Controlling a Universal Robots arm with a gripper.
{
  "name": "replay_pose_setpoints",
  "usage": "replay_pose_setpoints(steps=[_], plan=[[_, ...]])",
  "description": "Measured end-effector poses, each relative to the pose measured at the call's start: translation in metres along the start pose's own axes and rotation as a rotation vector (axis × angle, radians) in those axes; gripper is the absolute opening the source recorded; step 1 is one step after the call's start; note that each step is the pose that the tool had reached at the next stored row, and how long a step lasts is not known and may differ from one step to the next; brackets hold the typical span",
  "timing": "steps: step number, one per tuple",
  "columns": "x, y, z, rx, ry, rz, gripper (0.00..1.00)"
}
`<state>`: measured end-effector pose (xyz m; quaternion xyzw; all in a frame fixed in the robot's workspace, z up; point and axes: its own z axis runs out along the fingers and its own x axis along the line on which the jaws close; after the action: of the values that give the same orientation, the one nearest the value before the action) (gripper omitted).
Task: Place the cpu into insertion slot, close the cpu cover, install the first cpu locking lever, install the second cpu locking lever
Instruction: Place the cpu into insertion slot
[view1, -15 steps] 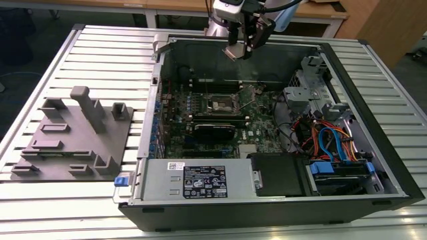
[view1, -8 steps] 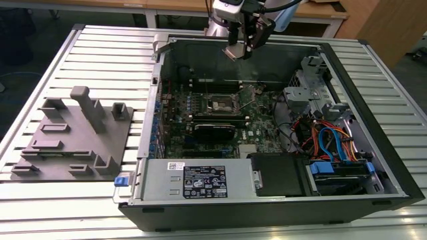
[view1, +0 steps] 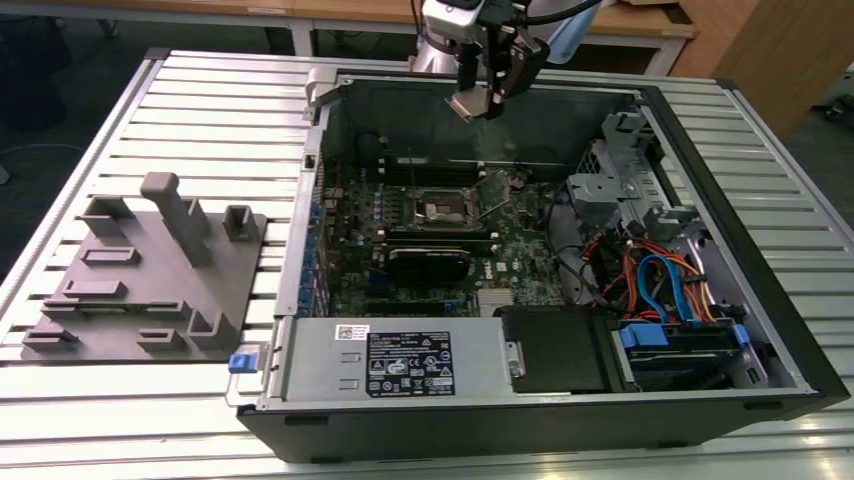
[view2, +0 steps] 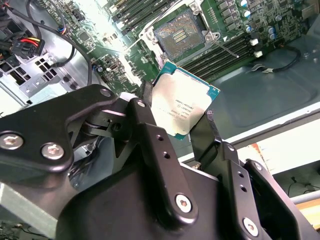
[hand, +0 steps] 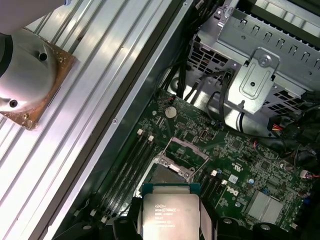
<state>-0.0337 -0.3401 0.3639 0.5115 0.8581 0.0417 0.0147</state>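
Hand (view2: 179, 112) pinching cpu (hand: 169, 212) by opp. edges, chip tilted | high over case (view1: 561, 425), by its far wall, well apart from insertion slot (view1: 445, 210) | cpu cover (hand: 187, 151) looks raised | tip: level chip, align corners w/ slot, lower straight, no sliding

Legend: no print is coming through clearly enough for me to read. The cpu (view2: 182, 107) (hand: 167, 216), which my end effector (view2: 177, 114) is gripping by its edges, is carrying several lines of fine dark print on its silvery top in both wrist views. In the exterior view, a large black label (view1: 407, 365) on the grey power supply box (view1: 304, 365) is showing white symbols and lines. A small white sticker (view1: 351, 333) is sitting just beside it.
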Motion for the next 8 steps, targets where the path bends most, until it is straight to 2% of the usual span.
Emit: replay_pose_setpoints(steps=[8], plan=[[0.0000, 0.0000, 0.0000, 0.0000, 0.0000, 0.001, 0.54]])
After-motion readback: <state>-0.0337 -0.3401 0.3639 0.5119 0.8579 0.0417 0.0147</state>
